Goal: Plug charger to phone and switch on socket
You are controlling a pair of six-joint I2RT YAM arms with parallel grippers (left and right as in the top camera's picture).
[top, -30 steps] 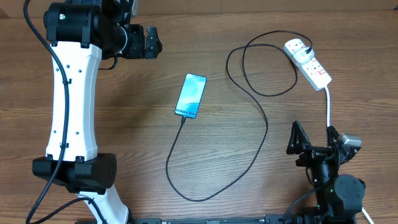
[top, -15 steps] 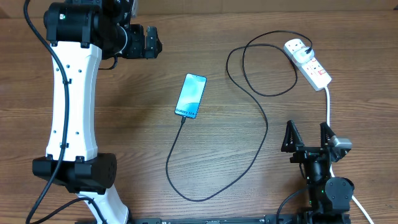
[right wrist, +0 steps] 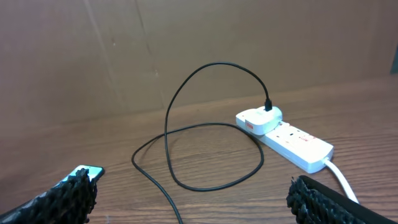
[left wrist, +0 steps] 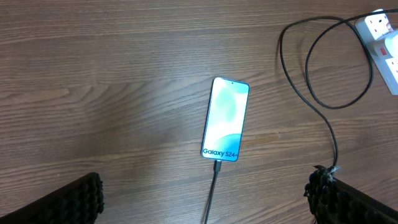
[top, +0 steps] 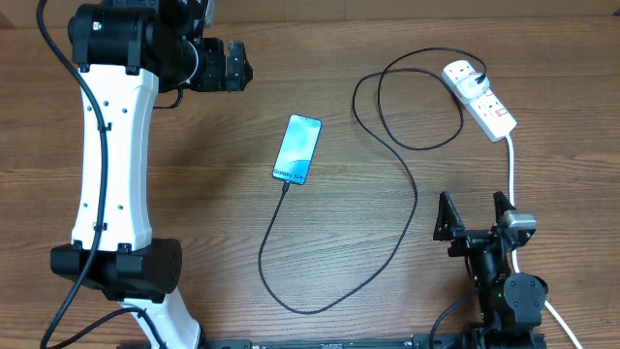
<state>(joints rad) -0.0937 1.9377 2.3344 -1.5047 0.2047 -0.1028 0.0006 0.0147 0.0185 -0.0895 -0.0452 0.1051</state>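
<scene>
The phone (top: 297,148) lies screen-up mid-table, its blue screen (left wrist: 226,118) reading Galaxy S24. The black charger cable (top: 407,223) meets the phone's lower edge (left wrist: 217,165), sweeps in a wide curve and loops up to its plug (right wrist: 261,118) seated in the white socket strip (top: 481,97). My left gripper (top: 232,66) hovers high at the far left, open and empty, fingers wide in the left wrist view (left wrist: 202,208). My right gripper (top: 473,215) is open and empty near the front right, pointing at the socket (right wrist: 292,138); the phone's corner (right wrist: 87,171) shows beside its left finger (right wrist: 59,202).
The socket's thick white cord (top: 511,165) runs down the right side, close to my right gripper's right finger (right wrist: 336,202). A brown board (right wrist: 186,37) stands behind the table. The cable loop (left wrist: 323,93) lies between phone and socket.
My right gripper has swung slightly left and down, straightening to face the socket. The left arm, phone and cable have not moved.
</scene>
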